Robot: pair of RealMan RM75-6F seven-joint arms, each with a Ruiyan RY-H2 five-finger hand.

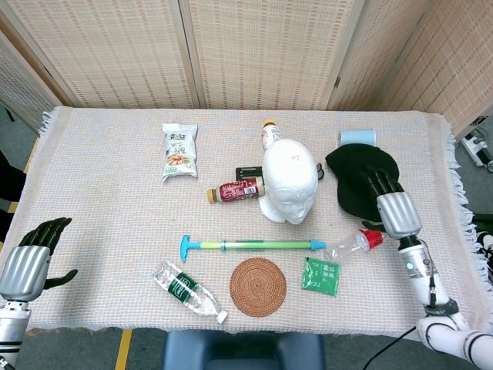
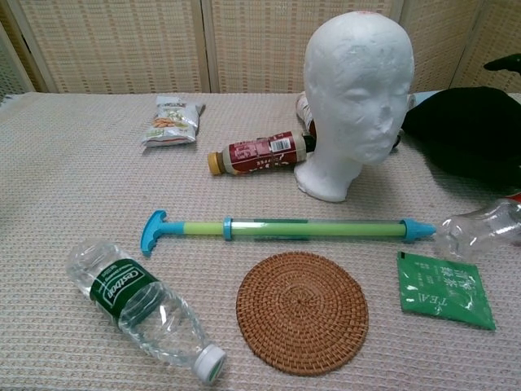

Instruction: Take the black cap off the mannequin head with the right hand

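Note:
The white mannequin head point(image 1: 289, 181) stands bare at the table's middle, facing the front edge point(image 2: 358, 90). To its right the black cap point(image 1: 356, 185) lies on the cloth, a low dark mound in the chest view point(image 2: 464, 130). My right hand point(image 1: 389, 202) is over the cap's near right side, its dark fingers point(image 1: 377, 182) spread out across the top; one fingertip point(image 2: 505, 62) sticks up above the cap. At the front left corner my left hand point(image 1: 29, 258) hangs over the table, fingers apart and holding nothing.
Just in front of the cap lies a clear bottle with a red label point(image 1: 354, 243). A pale blue mug point(image 1: 357, 137) sits behind it. A green tea packet point(image 1: 320, 277), green pump point(image 1: 254, 245), woven coaster point(image 1: 258, 287), water bottle point(image 1: 187, 289), brown bottle point(image 1: 235, 190) and snack bag point(image 1: 179, 151) lie around.

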